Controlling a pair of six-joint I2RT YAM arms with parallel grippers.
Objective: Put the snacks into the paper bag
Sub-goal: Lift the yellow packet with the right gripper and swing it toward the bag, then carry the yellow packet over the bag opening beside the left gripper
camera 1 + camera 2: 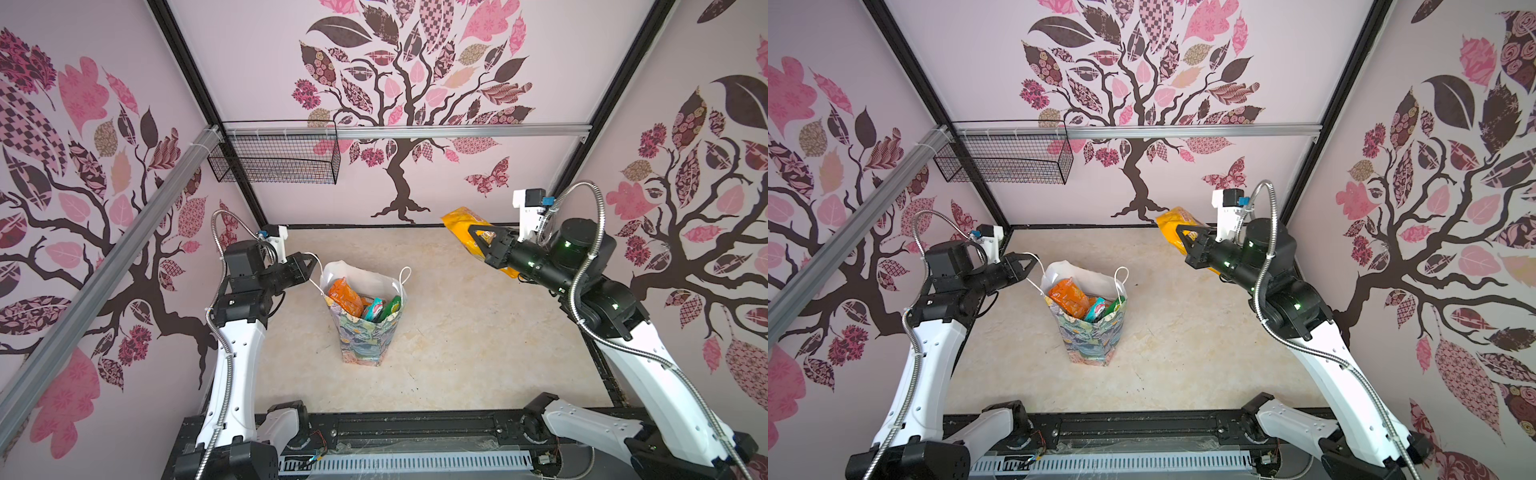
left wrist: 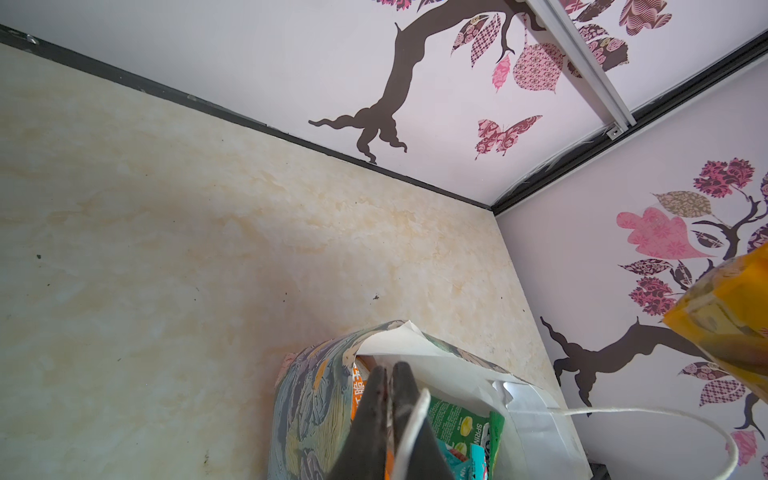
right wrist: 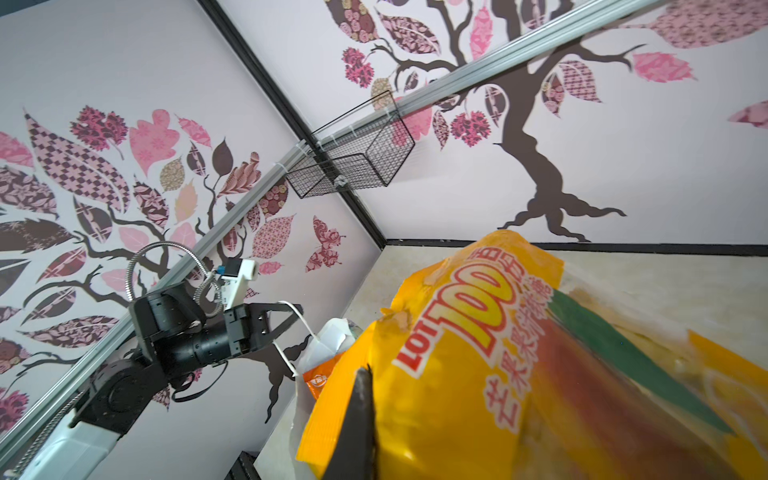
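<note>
One bag (image 1: 361,345), one basket (image 1: 274,162), at least four packets (image 1: 457,226).

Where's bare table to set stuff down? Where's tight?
Free: table right of the paper bag to the right wall; behind it to the back wall; before it to the front rail. Tight: bag mouth, packed with snacks; its left, where the left tool grips the cord handle.

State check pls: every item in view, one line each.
paper bag: upright, mouth open, partly filled.
left gripper: shut on cord handle.
right gripper: shut on yellow packet.
yellow packet: held in the air, not yet in the bag.
orange packet, teal packet, green packet: in the bag, tops poking out.
wire basket: hanging from rail.
</note>
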